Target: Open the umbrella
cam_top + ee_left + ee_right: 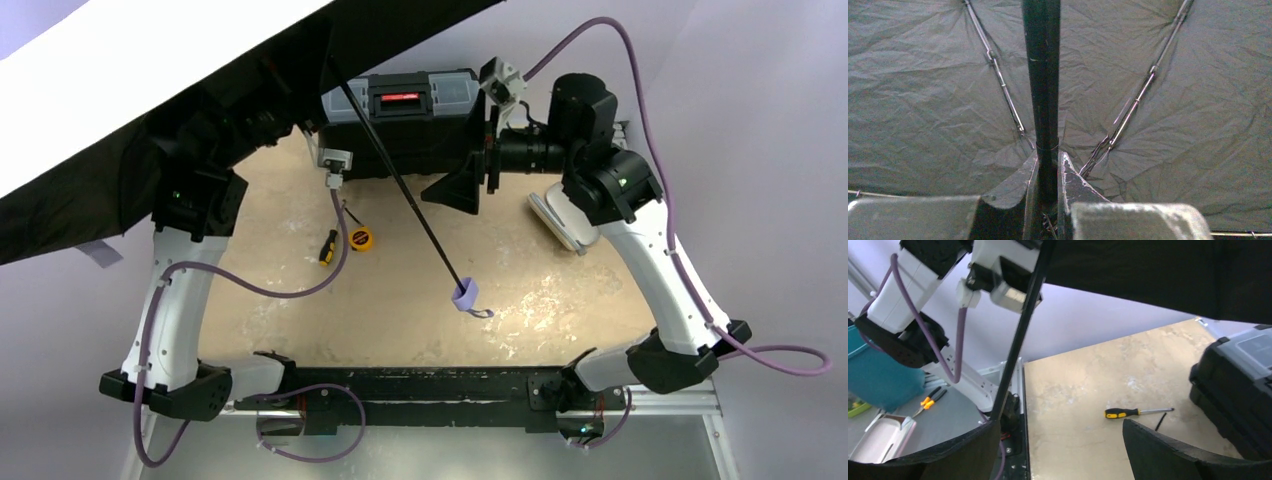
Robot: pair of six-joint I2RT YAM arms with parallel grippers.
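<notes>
My left tool [1049, 159] clamped on umbrella shaft [1042, 75]; canopy [150, 60] spread upper left. My right tool [1060, 426] gapes wide, seemingly empty.

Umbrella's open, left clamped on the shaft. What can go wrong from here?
1. The left gripper pinches only the thin shaft up by the canopy. The long handle end hangs free and could twist or slip the grip.
2. The open right gripper sits right beside the shaft, high above the table. Any move may knock the shaft.

White arms [165, 310], black joints [670, 365] and hands [1059, 427], purple cables [340, 215]
</notes>
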